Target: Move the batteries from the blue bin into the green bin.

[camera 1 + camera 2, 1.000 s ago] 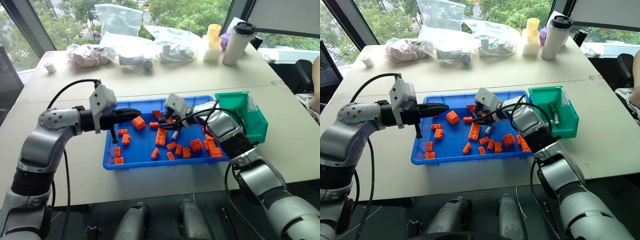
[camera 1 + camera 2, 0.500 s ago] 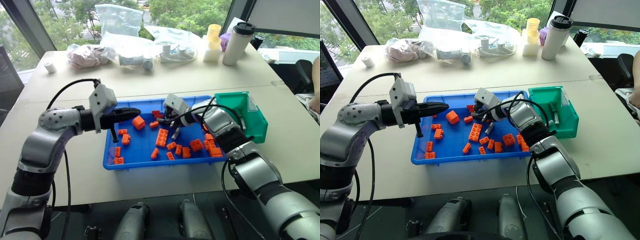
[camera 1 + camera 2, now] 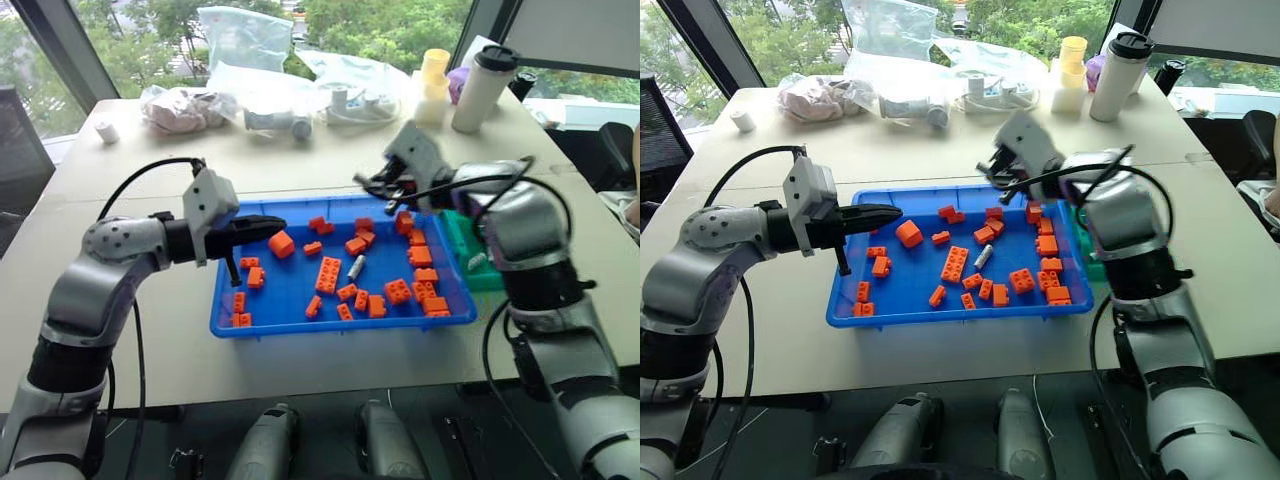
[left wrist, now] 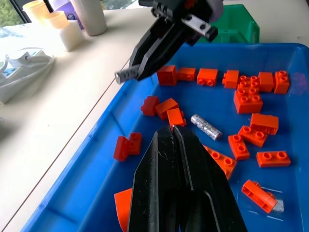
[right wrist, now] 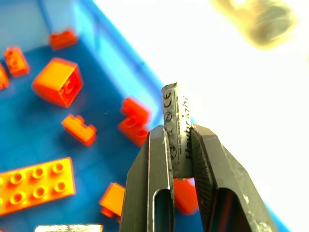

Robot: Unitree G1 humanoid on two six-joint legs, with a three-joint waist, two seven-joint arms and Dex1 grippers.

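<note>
One battery [image 5: 175, 126] is pinched between the two black fingers of the right gripper [image 5: 179, 145], its printed silver body standing out past the fingertips. In the head views this gripper [image 3: 372, 183] hangs in the air above the far rim of the blue bin [image 3: 290, 322], toward the bin's far right corner, with the battery poking out toward the robot's left.

The left gripper [image 3: 268, 226] hovers over the left part of the blue bin, its fingers pressed together and holding nothing, pointing across the bin toward the right.

A second battery [image 3: 355, 267] lies flat on the blue floor of the bin near its middle, among scattered orange bricks [image 3: 327, 274]; more bricks cluster along the bin's right edge and a few sit near its left edge.

The green bin [image 3: 470, 255] stands on the table [image 3: 150, 170] touching or just beside the right edge of the blue bin, largely hidden behind the right arm.

Along the table's far edge lie clear plastic bags [image 3: 238, 40], a white tumbler [image 3: 480, 86] with a dark lid, and a pale yellow cup [image 3: 434, 66].
</note>
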